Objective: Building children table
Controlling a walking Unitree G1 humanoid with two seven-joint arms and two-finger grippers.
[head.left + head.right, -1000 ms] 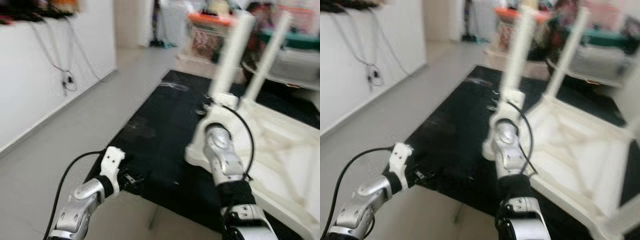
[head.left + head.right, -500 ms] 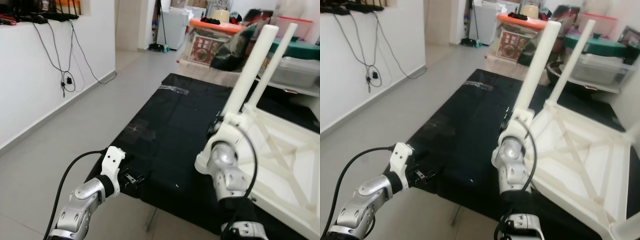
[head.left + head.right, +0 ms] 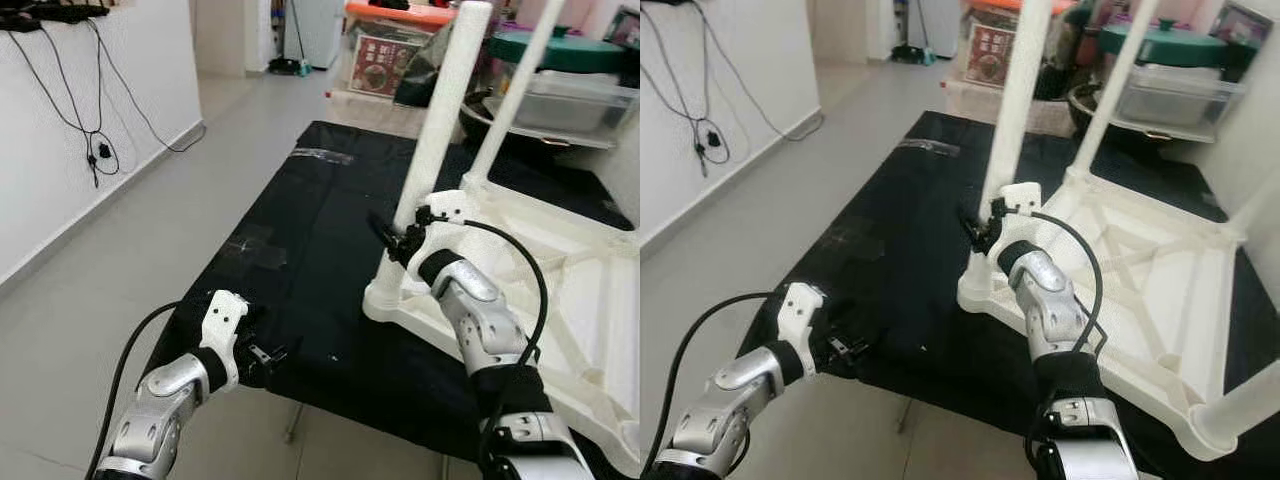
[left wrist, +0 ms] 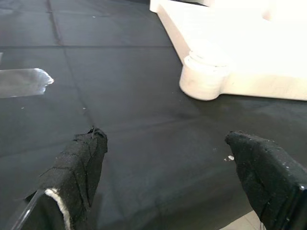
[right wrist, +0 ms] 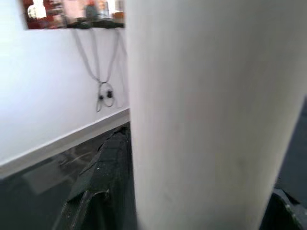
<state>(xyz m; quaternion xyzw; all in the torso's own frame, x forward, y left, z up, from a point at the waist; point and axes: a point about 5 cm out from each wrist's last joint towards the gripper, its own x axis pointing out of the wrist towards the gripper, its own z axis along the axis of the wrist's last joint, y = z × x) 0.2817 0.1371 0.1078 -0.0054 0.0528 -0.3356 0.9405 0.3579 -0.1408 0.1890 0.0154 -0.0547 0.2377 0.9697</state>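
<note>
Lying upside down on a black-covered table (image 3: 300,230), the white children's table (image 3: 1140,290) has its underside braces facing up and its legs pointing toward the ceiling. The right gripper (image 3: 395,235) is at the near corner leg (image 3: 440,120), low on the post just above the round socket where it meets the frame; in the right wrist view that white leg (image 5: 211,115) stands between the two black fingers (image 5: 103,187), one on each side, and the hand is open around the leg. A black cable (image 3: 530,290) loops from the wrist over the silver right arm (image 3: 485,330). A second leg (image 3: 515,90) rises behind the first, and part of another leg lies at the lower right edge of the right eye view (image 3: 1240,405). The left gripper (image 3: 262,357) sits at the near edge of the black cover, well apart from the white frame; the left wrist view shows its two cloth-wrapped fingers (image 4: 79,167) spread wide with nothing between them, and the frame's corner socket (image 4: 206,79) ahead. Strips of clear tape (image 3: 320,156) lie on the cover. Cables (image 3: 85,120) hang down the white wall (image 3: 60,160) on the left, and storage boxes (image 3: 560,95) stand beyond the table.
</note>
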